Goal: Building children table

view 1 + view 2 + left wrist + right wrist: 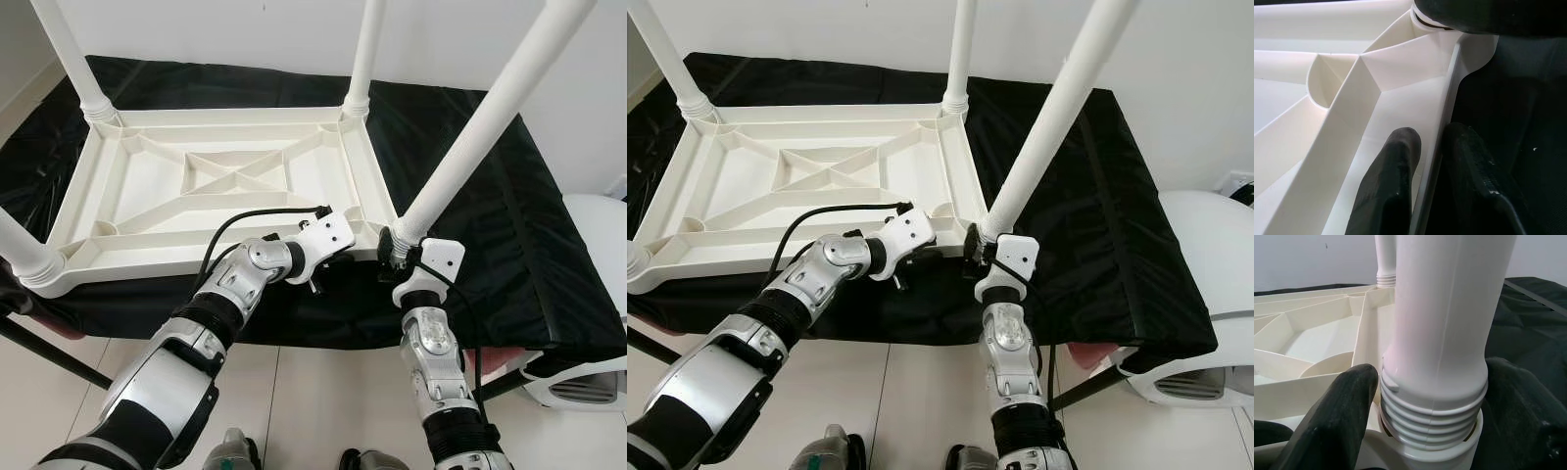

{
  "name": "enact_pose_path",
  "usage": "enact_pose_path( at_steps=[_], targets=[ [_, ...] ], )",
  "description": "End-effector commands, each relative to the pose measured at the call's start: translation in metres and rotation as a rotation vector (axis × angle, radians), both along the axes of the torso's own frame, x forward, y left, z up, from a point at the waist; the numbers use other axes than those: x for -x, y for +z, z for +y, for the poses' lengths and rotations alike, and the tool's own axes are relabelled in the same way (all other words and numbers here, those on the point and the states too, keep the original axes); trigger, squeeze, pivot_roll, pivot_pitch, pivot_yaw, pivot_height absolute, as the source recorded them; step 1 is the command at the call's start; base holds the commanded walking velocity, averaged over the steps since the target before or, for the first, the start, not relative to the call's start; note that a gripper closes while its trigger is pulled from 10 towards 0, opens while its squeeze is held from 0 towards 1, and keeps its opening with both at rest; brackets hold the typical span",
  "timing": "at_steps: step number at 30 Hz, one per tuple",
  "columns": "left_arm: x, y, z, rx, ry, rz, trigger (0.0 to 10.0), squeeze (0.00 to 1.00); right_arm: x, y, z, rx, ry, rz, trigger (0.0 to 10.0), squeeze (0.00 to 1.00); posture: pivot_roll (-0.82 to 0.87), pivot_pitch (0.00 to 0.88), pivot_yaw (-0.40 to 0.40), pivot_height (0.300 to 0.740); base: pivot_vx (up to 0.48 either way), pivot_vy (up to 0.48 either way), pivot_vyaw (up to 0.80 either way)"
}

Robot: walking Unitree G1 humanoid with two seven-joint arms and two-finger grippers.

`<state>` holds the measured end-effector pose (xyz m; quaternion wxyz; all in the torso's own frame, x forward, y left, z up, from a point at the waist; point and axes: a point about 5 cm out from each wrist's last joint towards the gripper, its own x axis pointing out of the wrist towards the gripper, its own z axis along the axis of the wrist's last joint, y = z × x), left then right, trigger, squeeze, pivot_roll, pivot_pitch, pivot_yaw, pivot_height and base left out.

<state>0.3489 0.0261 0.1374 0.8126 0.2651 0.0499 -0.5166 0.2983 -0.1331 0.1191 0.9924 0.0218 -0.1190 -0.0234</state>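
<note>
Here right gripper (1425,396) clasps near-right leg (470,147) at its thread; left gripper (1432,161) pinches tabletop (157,186) rim — judge: turn leg straight, hold rim firm.

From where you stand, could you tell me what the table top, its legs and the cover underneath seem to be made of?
Table top: apparently moulded white plastic, satin, with cast ribs. Leg: seemingly the same plastic, smooth, with a moulded thread and seam line. Black cover: probably thin plastic sheeting or coated fabric, since it looks glossy and wrinkled.
</note>
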Motion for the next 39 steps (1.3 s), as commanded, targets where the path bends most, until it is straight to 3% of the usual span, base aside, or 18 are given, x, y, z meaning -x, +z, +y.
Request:
enact_pose_path(
  at_steps=[1, 15, 16, 17, 18, 39],
  targets=[
    [0.002, 0.007, -0.008, -0.011, -0.07, -0.018, 10.0, 0.0, -0.001, 0.001, 0.001, 0.001, 0.01, -0.004, 10.0, 0.0, 0.0, 0.043, -0.009, 0.74, 0.0, 0.0, 0.0],
    [0.002, 0.008, -0.008, -0.009, -0.068, -0.021, 10.0, 0.0, -0.005, 0.007, -0.009, 0.047, 0.001, -0.036, 10.0, 0.0, 0.0, 0.042, -0.013, 0.74, 0.0, 0.0, 0.0],
    [0.002, 0.008, -0.008, -0.006, -0.065, -0.02, 10.0, 0.0, -0.006, 0.016, -0.009, 0.027, 0.04, -0.087, 0.0, 0.0, 0.0, 0.04, -0.013, 0.74, 0.0, 0.0, 0.0],
    [0.002, 0.008, -0.008, -0.006, -0.065, -0.02, 10.0, 0.0, -0.006, 0.016, -0.009, 0.027, 0.04, -0.087, 0.0, 0.0, 0.0, 0.04, -0.013, 0.74, 0.0, 0.0, 0.0],
    [0.002, 0.008, -0.008, 0.001, -0.061, -0.018, 10.0, 0.0, -0.01, 0.034, -0.014, 0.045, 0.07, -0.175, 0.0, 0.0, 0.0, 0.041, -0.014, 0.74, 0.0, 0.0, 0.0],
    [-0.001, 0.012, -0.007, 0.005, -0.051, -0.026, 10.0, 0.0, -0.01, 0.031, -0.015, 0.045, 0.123, -0.177, 0.0, 0.0, 0.0, 0.039, -0.016, 0.74, 0.0, 0.0, 0.0]
  ],
)
